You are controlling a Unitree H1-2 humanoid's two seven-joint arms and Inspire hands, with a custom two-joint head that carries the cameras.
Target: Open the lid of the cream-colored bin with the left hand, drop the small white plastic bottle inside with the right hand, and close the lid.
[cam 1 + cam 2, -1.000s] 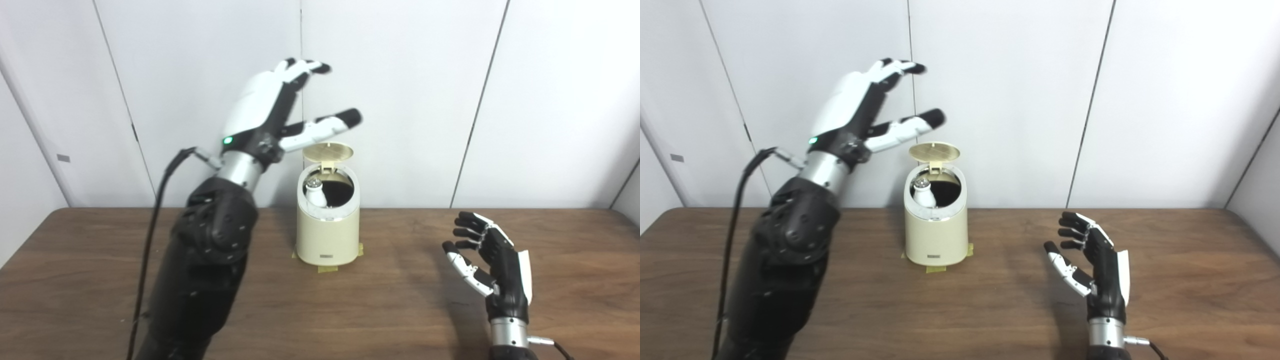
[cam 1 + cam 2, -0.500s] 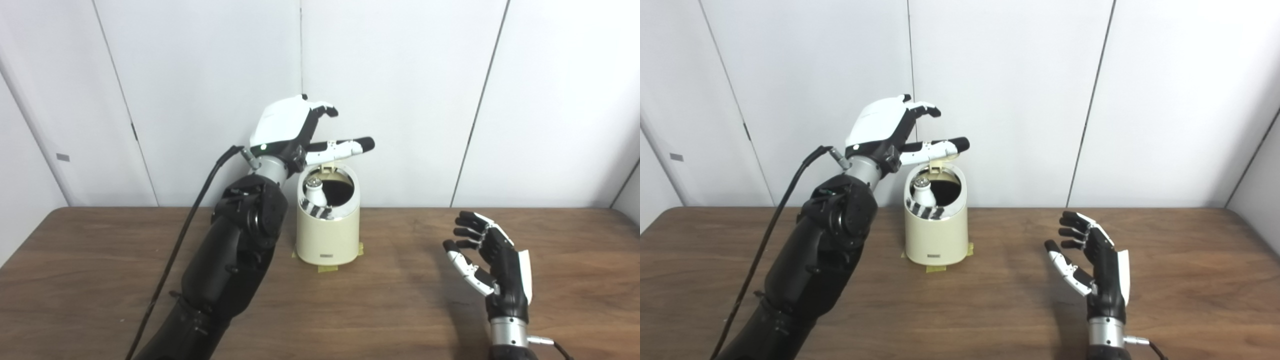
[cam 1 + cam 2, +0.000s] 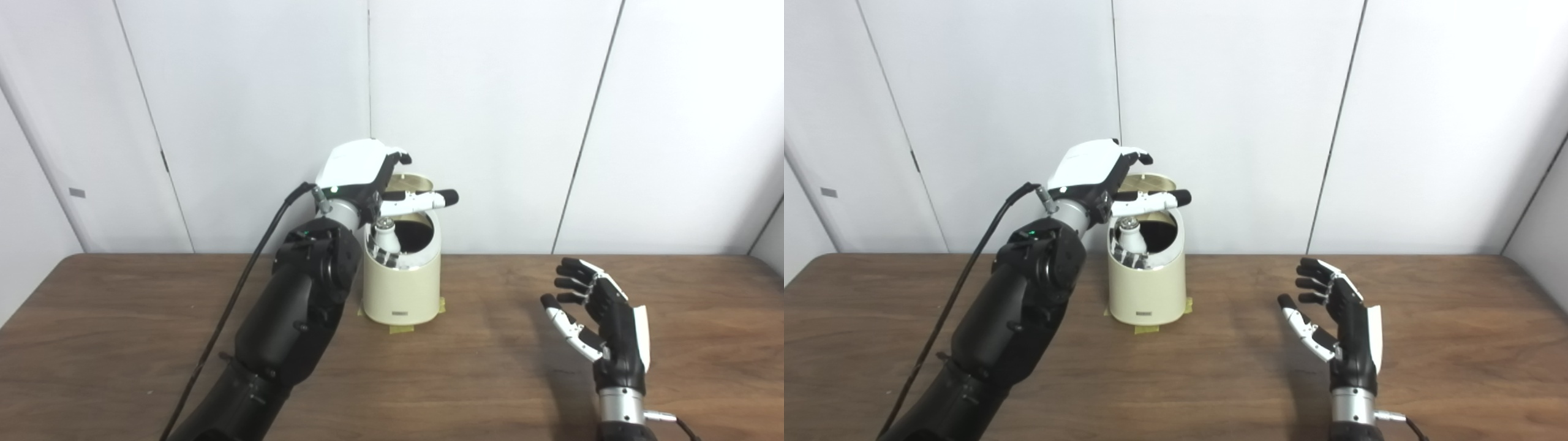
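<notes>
Down from well above the cream-colored bin a second ago, the left hand now sits just over the bin's mouth, palm down, fingers a little curled and holding nothing, its thumb stretched across the front of the raised lid. That lid, upright at the bin's back rim a second ago, still stands that way behind the hand, though whether the fingers actually touch it cannot be told from either view.

Inside the bin, the small white plastic bottle leans against the left wall of the opening, its cap showing above the rim. So the drop looks done, and the step in hand is the closing of the lid.

To the right of the bin and nearer the bench's front edge, the right hand hangs just above the bench, well apart from the bin, fingers loosely curled and apart, empty.

The next move likely calls for the left hand to press the lid forward and down until it seats on the rim. The bottle's cap stands high, so it may foul the lid.
</notes>
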